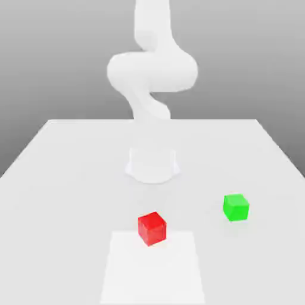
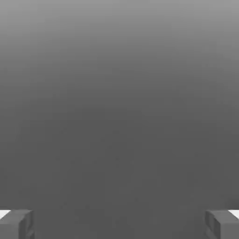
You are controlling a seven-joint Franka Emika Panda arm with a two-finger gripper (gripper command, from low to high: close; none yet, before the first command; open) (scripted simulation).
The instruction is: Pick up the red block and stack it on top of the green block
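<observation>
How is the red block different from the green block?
The red block is red and the green block is green. The red block sits nearer the exterior view's bottom edge, touching a paler square patch on the table; the green block sits farther to that view's right on the plain table. Both are small cubes, apart from each other.

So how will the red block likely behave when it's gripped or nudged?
The red block looks like a rigid cube with flat faces, so it should slide rather than roll and is unlikely to tip. Its parallel sides should suit the open gripper. It sits flat on the table, apart from the green block.
</observation>
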